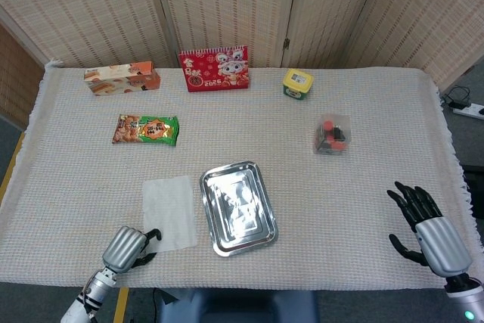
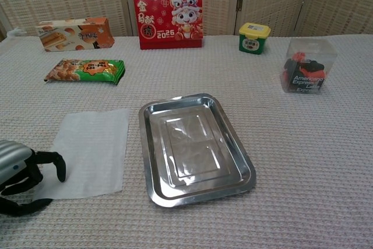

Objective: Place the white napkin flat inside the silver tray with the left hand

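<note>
The white napkin (image 1: pixel 171 208) (image 2: pixel 92 148) lies flat on the woven cloth just left of the silver tray (image 1: pixel 238 206) (image 2: pixel 192 144), which holds nothing. My left hand (image 1: pixel 128 246) (image 2: pixel 20 173) is at the table's front edge, at the napkin's near-left corner. Its fingers (image 2: pixel 57 166) curl over that corner, and the thumb lies on the cloth below it with a gap between them. Near the front right corner, my right hand (image 1: pixel 427 228) stays open, far from both objects.
A green snack packet (image 1: pixel 146 129) lies behind the napkin. Along the back stand an orange box (image 1: pixel 122 79), a red calendar (image 1: pixel 214 69) and a yellow-lidded jar (image 1: pixel 298 83). A clear box of red and black items (image 1: pixel 331 135) is at mid-right.
</note>
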Tool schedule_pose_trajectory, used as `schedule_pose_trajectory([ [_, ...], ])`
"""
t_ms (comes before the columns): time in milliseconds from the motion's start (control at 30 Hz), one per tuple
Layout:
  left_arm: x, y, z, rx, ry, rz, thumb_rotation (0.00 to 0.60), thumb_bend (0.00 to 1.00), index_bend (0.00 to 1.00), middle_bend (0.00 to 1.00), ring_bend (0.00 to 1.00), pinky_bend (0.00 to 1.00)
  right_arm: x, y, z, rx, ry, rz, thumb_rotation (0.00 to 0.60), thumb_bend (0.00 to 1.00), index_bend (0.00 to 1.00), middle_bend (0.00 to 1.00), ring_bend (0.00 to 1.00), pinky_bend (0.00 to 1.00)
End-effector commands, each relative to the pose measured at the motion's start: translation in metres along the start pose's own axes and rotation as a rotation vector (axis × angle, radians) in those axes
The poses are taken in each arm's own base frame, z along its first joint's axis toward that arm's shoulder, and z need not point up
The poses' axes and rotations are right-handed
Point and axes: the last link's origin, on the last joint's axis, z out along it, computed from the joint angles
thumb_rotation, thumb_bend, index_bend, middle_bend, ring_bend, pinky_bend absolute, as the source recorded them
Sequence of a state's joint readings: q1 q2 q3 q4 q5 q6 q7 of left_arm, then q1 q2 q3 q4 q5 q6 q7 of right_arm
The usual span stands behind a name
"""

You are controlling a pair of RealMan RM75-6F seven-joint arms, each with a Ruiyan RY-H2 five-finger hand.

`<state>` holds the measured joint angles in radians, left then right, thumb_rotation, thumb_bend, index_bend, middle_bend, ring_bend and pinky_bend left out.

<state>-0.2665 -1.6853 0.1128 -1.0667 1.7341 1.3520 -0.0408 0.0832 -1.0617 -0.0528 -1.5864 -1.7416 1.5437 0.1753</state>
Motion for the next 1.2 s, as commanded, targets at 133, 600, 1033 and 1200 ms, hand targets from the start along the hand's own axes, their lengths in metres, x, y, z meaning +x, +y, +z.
schedule_pose_trajectory([
  [133,-0.007,0.001,0.001,-0.026,0.036,0.024,0.6,0.49,0.57,1.0,1.0,1.0,0.0,0.0,-0.001,0.0,0.0,0.001,0.6,0.41,0.0,0.0,0.0,0.0],
  [600,-0.007,0.001,0.006,-0.051,0.191,-0.008,0.6,0.63,0.64,1.0,1.0,1.0,0.001,0.0,-0.002,0.004,-0.006,0.004,0.6,0.41,0.0,0.0,0.0,0.0],
  [1033,0.047,-0.021,0.025,-0.041,0.358,0.177,0.6,0.63,0.62,1.0,1.0,1.0,0.008,0.002,-0.003,-0.002,0.013,0.019,0.6,0.41,0.0,0.0,0.0,0.0],
  [1200,0.077,-0.005,0.04,-0.102,0.43,0.264,0.6,0.63,0.6,1.0,1.0,1.0,0.009,0.003,-0.003,-0.001,0.013,0.023,0.6,0.41,0.0,0.0,0.0,0.0],
])
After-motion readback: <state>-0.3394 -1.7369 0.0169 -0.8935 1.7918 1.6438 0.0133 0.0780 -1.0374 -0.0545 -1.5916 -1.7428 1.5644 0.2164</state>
